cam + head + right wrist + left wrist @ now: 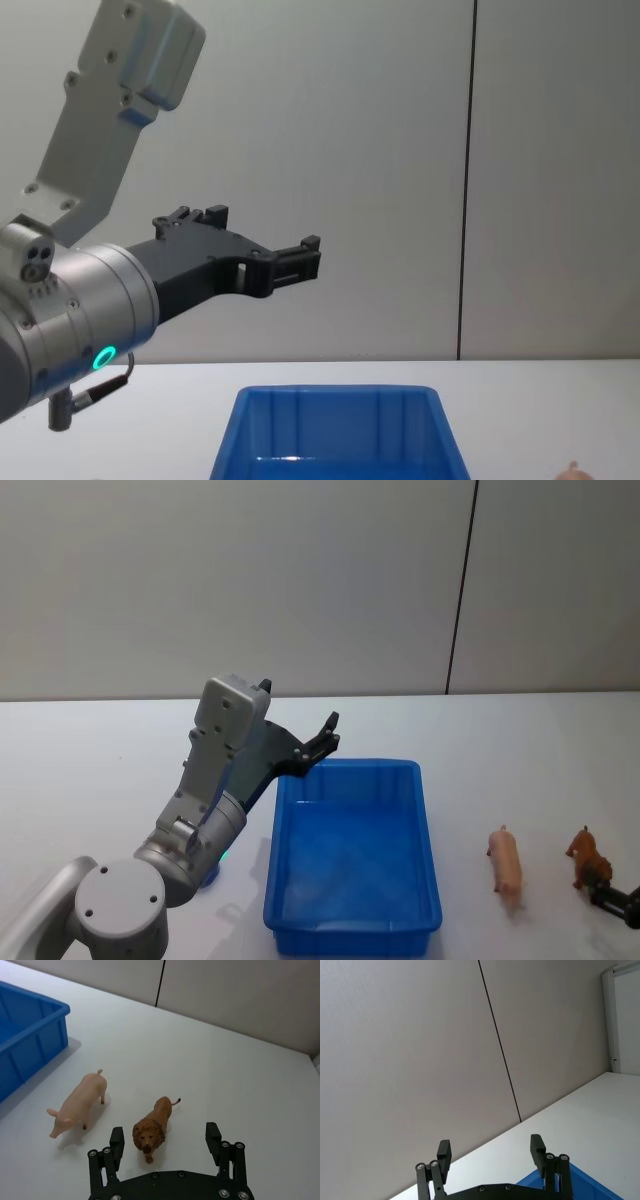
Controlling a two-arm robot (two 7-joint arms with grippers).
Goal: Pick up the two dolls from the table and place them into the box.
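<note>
step in hand, as i read it: right tool [165, 1131] to take the lion doll [156, 1121]. nothing lies in the blue bin [352, 765] yet.

- pig doll [80, 1102] stands on the white surface [100, 760] just off the bin's right-hand wall. the lion doll stands further out from the bin, beyond the pig, the two near each other but apart.
- right tool: jaws spread wide, empty, low on the side of the lion away from the bin. the lion's maned head points in between the jaws.
- left tool [330, 732]: jaws wide, empty, raised above the bin's far left corner and pointing at the wall — idle.

how to do it well (judgement):
- advance until the jaws flank the torso rather than the mane — a smoother, narrower part, likely a firmer hold.
- watch the jaw on the bin side: it could nudge the pig.
- close across the flanks, lift well above the bin's rim before crossing it, release low over the bin's floor.
</note>
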